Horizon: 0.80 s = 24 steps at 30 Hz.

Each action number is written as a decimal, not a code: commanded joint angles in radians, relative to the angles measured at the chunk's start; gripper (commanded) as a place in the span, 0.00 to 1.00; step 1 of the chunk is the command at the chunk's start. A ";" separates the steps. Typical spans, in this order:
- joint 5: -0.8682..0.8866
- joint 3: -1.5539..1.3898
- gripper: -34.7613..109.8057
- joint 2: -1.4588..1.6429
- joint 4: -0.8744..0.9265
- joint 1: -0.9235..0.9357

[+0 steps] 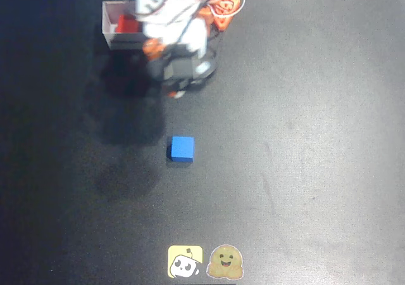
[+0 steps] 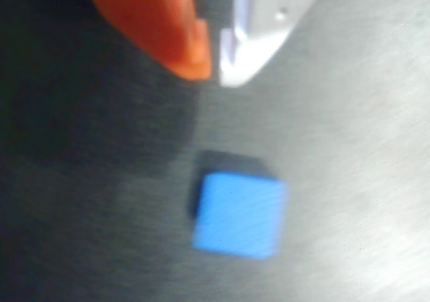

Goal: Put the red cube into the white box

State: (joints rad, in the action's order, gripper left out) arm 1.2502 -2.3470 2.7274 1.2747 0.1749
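Arm [image 1: 174, 19] comes in from the top edge of the overhead view, white and orange body blurred, covering the right part of the white box [image 1: 112, 25]. Its dark lower end sits just below and right of the box, above the bare table [image 1: 316, 139]. In the wrist view the gripper [image 2: 213, 64] shows an orange finger [image 2: 168, 27] and a white finger [image 2: 262, 33] with tips nearly together, only a thin gap between them, nothing held. Red cube [image 1: 128, 24] is inside the white box, near its middle, partly hidden by the arm; what shows is a plain matte red face. Box has thin white walls; lettering not readable here. Blue cube [image 1: 181, 149] sits alone on the dark table, well apart from the box, below the gripper; in the wrist view it is blurred, just under the fingertips. Two stickers [image 1: 205, 261] at the bottom edge of the overhead view.
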 commanded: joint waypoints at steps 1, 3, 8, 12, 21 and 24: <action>-0.031 -0.137 0.24 0.299 0.063 -0.040; -0.084 -0.198 0.24 0.417 0.101 -0.049; -0.097 -0.267 0.24 0.468 0.075 -0.107; -0.078 -0.336 0.24 0.468 -0.077 -0.129; 0.066 -0.607 0.24 0.468 -0.410 -0.120; 0.195 -0.607 0.24 0.469 -0.325 -0.120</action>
State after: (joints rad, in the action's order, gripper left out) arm 1.3330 -2.9560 3.1922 0.9050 0.0506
